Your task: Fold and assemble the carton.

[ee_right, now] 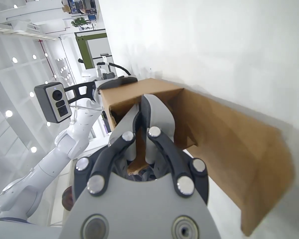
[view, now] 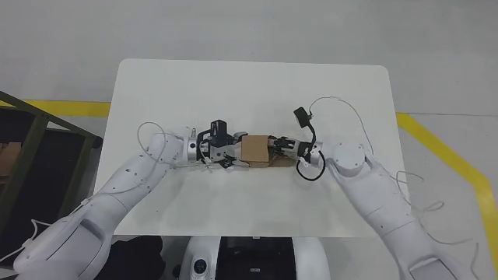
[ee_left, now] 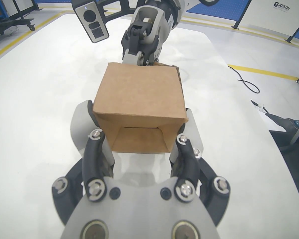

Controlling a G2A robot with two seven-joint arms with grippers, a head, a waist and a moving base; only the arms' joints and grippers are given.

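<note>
A brown cardboard carton (view: 255, 149) is lying on its side near the middle of a white rectangular table (view: 327, 93), with its long axis running from 9 o'clock to 3 o'clock in the top view. The two arms are meeting it from opposite ends.

The left gripper (view: 226, 152) is sitting at the carton's 9 o'clock end. In the left wrist view the carton (ee_left: 139, 90) is showing its open mouth to the camera, and the left gripper (ee_left: 139, 108) is straddling that end. Its fingers (ee_left: 81, 118) are spread wide, one against each outer side wall. They seem to be pressing on the cardboard, though the contact is hard to confirm at the edges.

The right gripper (view: 282, 149) is working at the 3 o'clock end (it is also showing at the far end of the carton in the left wrist view (ee_left: 137, 59)). In the right wrist view the right gripper (ee_right: 141, 100) is reaching into the open end of the carton (ee_right: 129, 93), with its fingers (ee_right: 159, 115) shut together. A long open flap (ee_right: 264, 162) is sticking out from this end, lying close along the table surface.

A yellow floor line (view: 443, 148) is running past the table at 3 o'clock.
</note>
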